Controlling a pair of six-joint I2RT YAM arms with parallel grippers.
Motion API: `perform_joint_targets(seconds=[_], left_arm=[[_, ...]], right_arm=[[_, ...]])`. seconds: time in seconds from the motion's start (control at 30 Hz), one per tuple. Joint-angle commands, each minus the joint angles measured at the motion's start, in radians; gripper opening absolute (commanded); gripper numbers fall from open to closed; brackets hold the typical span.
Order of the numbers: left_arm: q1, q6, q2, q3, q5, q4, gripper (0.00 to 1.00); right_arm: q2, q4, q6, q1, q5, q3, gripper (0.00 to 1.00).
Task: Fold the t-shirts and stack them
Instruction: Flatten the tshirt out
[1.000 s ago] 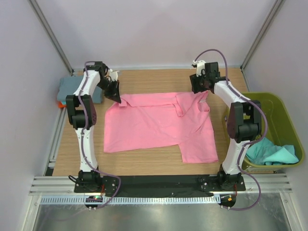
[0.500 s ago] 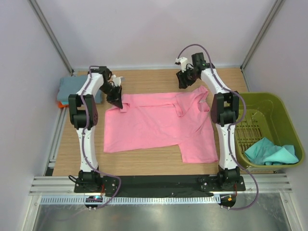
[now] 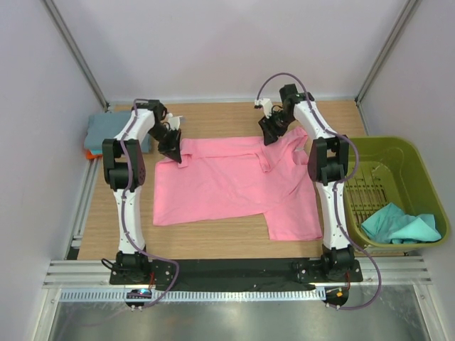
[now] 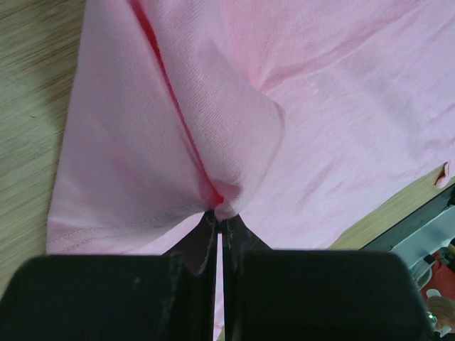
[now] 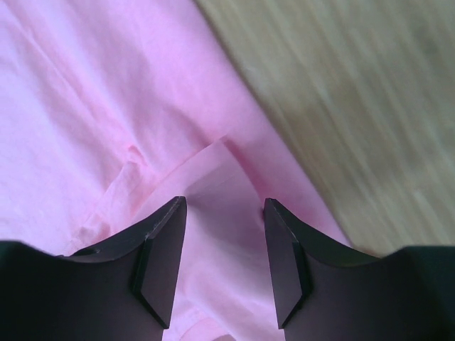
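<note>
Logged pink t-shirt (image 3: 234, 185) spread mostly flat across middle of wooden table (image 3: 213, 245). One narrow fold lying inward near far right, lower right part reaching toward near edge.

Found left gripper (image 4: 219, 229) clenched on a raised pinch of the pink cloth at far left corner. Fabric tented up from the closed jaws, hem stitching visible beside them.

Found right gripper (image 5: 222, 263) released, jaws apart, astride a small raised fold at far edge of the shirt. Bare wood just beyond. Contact with cloth not discernible.

Noted teal t-shirt (image 3: 398, 226) crumpled in near end of olive-green basket (image 3: 419, 160), which stands over right edge of table. Noted grey-blue t-shirt (image 3: 96, 131) folded at far left edge, with a sliver of orange cloth (image 3: 89, 154) showing beneath.

Recorded pale walls (image 3: 227, 50) on three sides and grey metal corner posts (image 3: 75, 53). At near edge, aluminium rail (image 3: 78, 273) and black base plate (image 3: 234, 268) under both arm bases, steel sheet (image 3: 227, 320) in front.
</note>
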Motion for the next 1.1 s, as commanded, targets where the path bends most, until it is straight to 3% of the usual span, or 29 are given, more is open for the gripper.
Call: perform_joint_targets(seconds=[0.0,0.57,0.7,0.77,1.07], left_arm=[[-0.009,0.015,-0.056,0.002,-0.004,-0.009,0.01],[-0.025,0.020,-0.068,-0.025,-0.024,-0.005,0.01],[-0.025,0.021,-0.063,-0.017,-0.027,-0.005,0.01],[-0.025,0.018,-0.060,-0.014,-0.026,-0.005,0.01],[-0.025,0.015,-0.059,-0.011,-0.024,-0.003,0.01]], right_arm=[[-0.066,-0.063,-0.043,0.014,-0.036,-0.027,0.53],[0.000,0.001,0.012,0.046,-0.047,0.038,0.53],[0.009,0.001,0.023,0.046,-0.041,0.038,0.49],[0.009,0.007,0.030,0.048,-0.039,0.033,0.42],[-0.007,0.050,0.053,0.043,-0.014,0.006,0.36]])
